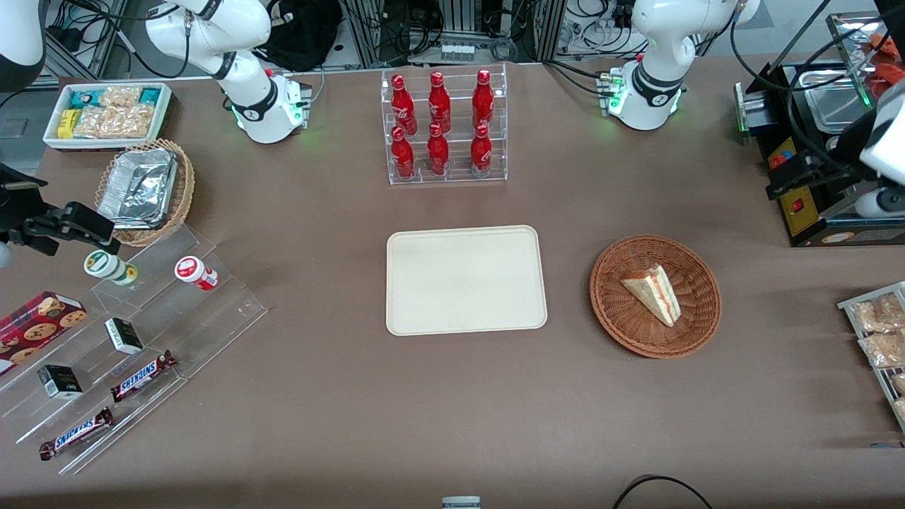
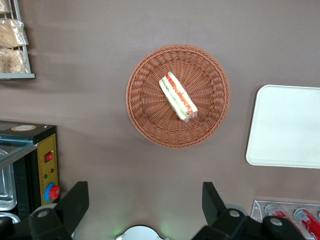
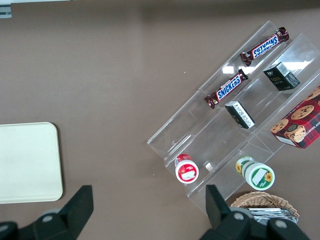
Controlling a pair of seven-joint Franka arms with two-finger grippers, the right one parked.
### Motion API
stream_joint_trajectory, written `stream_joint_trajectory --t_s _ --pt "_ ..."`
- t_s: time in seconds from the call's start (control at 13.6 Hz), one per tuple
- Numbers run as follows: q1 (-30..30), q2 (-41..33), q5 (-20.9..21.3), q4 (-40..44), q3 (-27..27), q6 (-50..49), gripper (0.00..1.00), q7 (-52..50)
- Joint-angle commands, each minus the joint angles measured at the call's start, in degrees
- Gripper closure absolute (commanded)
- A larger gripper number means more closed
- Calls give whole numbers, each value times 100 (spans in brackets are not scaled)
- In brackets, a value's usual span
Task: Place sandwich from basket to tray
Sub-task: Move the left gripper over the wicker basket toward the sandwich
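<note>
The sandwich (image 1: pixel 654 293), a pale bread wedge with orange-red and green filling, lies in the round reddish-brown wicker basket (image 1: pixel 614 311). The left wrist view shows the sandwich (image 2: pixel 178 96) in the middle of the basket (image 2: pixel 145 115). The cream tray (image 1: pixel 466 279) lies flat and bare beside the basket, toward the parked arm's end; it also shows in the left wrist view (image 2: pixel 287 127). My left gripper (image 1: pixel 802 175) hangs high above the table, farther from the front camera than the basket, by a black appliance. In the left wrist view the gripper (image 2: pixel 143 195) is open wide and holds nothing.
A clear rack of red bottles (image 1: pixel 445 127) stands farther from the front camera than the tray. The black appliance (image 1: pixel 806 205) and a rack of snack bags (image 1: pixel 880 339) are at the working arm's end. Acrylic steps with candy bars (image 1: pixel 141 375) and a tan basket of foil trays (image 1: pixel 145 187) are at the parked arm's end.
</note>
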Motion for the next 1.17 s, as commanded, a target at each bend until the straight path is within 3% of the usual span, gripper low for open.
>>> stream_joint_trajectory --t_s 0.0,0.51,1.1 --pt "11 496 9 -20 -63 278 0 39" --pt "-16 515 18 -1872 -142 2448 0 -504" --pt "-16 550 26 -3833 -634 4839 0 -3025"
